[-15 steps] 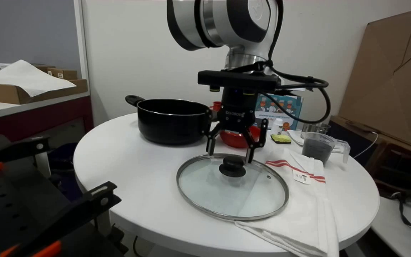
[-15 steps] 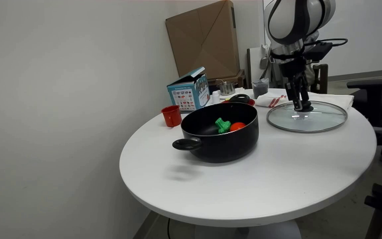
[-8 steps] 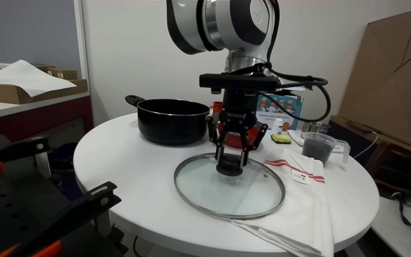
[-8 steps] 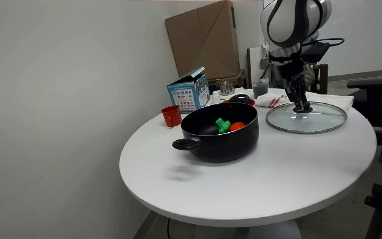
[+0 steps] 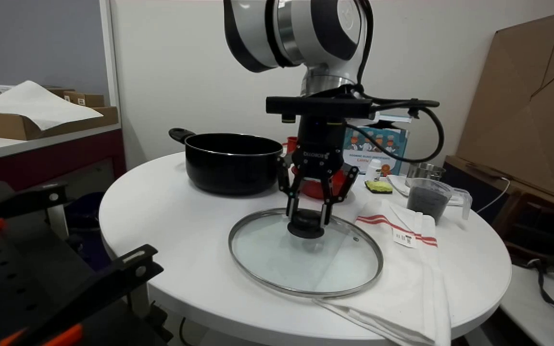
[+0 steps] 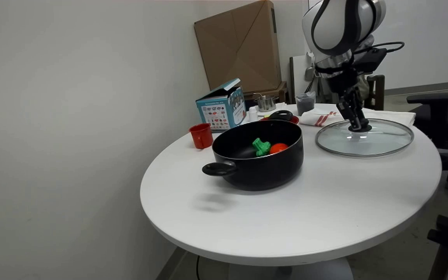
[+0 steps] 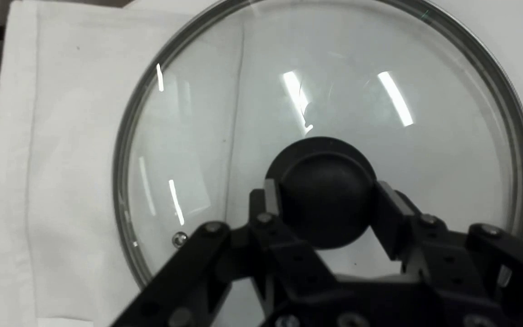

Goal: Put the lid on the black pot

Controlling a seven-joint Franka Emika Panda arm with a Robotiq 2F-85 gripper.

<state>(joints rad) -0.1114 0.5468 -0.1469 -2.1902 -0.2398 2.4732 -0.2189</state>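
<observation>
The hand (image 5: 307, 221) is narrow right now, and it's holding the lid (image 5: 301, 269) by its black knob (image 7: 327, 195). You get the best look at that in the wrist view: fingers (image 7: 271, 196) snug on the left and right sides of the knob, glass spread out all around it. The rim is still sitting down on what's under it.

Place-wise, in an exterior view the lid is toward the near side of the round white bench (image 5: 171, 230), pretty much level, its right part over a white towel (image 5: 402, 288) with red stripes. The black pot (image 5: 231, 174) is farther off and to the left, upright, apart from the lid. Its top is uncovered, and in an exterior view you can see a green broccoli-shaped piece (image 6: 262, 147) and a round orange-red thing (image 6: 278, 148) just beside each other inside.

Other stuff: a red bowl (image 5: 311, 190) behind the hand and partly hidden by it, a red mug (image 6: 202, 138) near a blue box (image 6: 214, 116), then a yellow-topped sponge (image 5: 379, 186) and a white bottle (image 5: 373, 170) on the far side. A clear measuring cup (image 5: 428, 202) with something dark in it stands at the right, just beside the towel.
</observation>
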